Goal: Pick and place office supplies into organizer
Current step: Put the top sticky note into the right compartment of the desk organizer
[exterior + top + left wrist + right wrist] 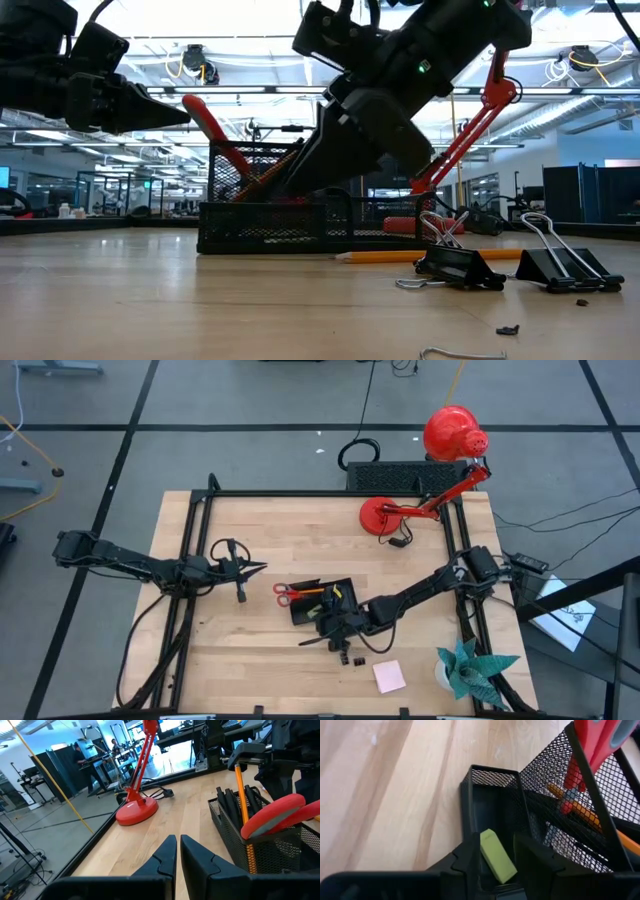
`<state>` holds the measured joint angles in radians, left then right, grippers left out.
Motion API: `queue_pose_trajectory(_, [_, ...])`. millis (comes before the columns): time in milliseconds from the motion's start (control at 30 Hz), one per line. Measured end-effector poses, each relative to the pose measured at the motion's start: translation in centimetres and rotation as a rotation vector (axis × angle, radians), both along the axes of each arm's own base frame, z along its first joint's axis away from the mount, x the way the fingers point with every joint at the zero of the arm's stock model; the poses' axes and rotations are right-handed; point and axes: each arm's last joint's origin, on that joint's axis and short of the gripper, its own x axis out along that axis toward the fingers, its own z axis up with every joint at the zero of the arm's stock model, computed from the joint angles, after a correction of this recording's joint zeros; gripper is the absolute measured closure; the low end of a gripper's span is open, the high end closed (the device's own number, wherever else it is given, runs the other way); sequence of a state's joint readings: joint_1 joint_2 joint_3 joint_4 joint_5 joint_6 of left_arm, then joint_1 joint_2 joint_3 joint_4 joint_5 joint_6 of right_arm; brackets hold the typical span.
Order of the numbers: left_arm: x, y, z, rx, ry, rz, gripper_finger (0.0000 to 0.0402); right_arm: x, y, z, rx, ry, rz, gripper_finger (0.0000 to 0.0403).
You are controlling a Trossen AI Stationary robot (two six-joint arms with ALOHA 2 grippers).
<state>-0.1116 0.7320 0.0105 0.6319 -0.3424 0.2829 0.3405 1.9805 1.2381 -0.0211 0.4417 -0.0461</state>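
**Eraser lying in the organizer's small compartment**

Fingers (470,857) of the right gripper (496,862) are part open around a small yellow-green eraser (496,856), one dark pad on each side of it. In the right wrist view we see the eraser tilted, lying in a low, open compartment of the black mesh organizer (492,777). From above, the right gripper (338,622) sits at the near edge of the organizer (318,600), which stands near the middle of the wooden table (270,530).

The taller section of the organizer already holds the red-handled scissors (290,592), leaning with their handles out to the left, along with an orange pencil (240,790) and some dark pens (226,802). We can read no brand, label or writing on any of these things.

On the table beside the organizer, in the low view, lie another orange pencil (385,257) and two black binder clips (455,262), near each other, with a bent wire piece in front of them. A pink sticky-note pad (389,676) lies flat nearer the front edge, well apart from the organizer.

Our left gripper (252,568) hovers to the left of the organizer, apart from it, pointing toward the scissors; its fingers (165,857) are drawn nearly together with only a thin slit between them, and they hold nothing.

A red desk lamp (440,460) stands at the far right of the table, and a teal paper plant (470,668) sits at the near right corner.
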Motion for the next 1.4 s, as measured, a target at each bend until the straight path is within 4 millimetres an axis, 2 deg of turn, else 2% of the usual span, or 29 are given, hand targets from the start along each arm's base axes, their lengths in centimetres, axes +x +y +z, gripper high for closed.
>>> queue_pose_trajectory(133, [0.0,0.0,0.0,0.0,0.0,0.0,0.0371,-0.3,0.1,0.1,-0.05,0.001,-0.016,0.029])
queue_pose_trajectory(233, [0.0,0.0,-0.1,0.004,0.009,0.0,0.0371,-0.8,0.7,1.1,-0.064,-0.015,-0.001,0.0294])
queue_pose_trajectory(433, [0.0,0.0,-0.2,0.006,0.017,0.0,0.0371,-2.8,3.2,6.3,-0.011,-0.155,0.074,0.0305])
queue_pose_trajectory(567, [0.0,0.0,-0.2,0.005,0.017,0.0,0.0371,-4.9,4.7,10.2,0.102,-0.26,0.08,0.0306])
queue_pose_trajectory(667, [0.0,0.0,-0.2,-0.006,0.015,0.0,0.0371,-6.7,6.1,12.0,0.174,-0.285,0.128,0.0301])
queue_pose_trajectory(867, [0.0,0.0,-0.3,-0.02,0.026,0.002,0.0371,-9.2,9.4,11.6,0.224,-0.25,0.166,0.0291])
queue_pose_trajectory(1100, [0.0,0.0,-0.4,-0.022,0.036,0.003,0.0371,-10.9,12.6,8.6,0.279,-0.147,0.142,0.0291])
queue_pose_trajectory(1267, [-0.1,0.0,-0.5,-0.034,0.044,0.004,0.0371,-12.0,13.6,6.6,0.379,-0.009,0.083,0.0291])
queue_pose_trajectory(1400, [-0.1,0.0,-0.7,-0.052,0.055,0.007,0.0371,-12.9,14.2,6.7,0.525,0.146,-0.014,0.0291])
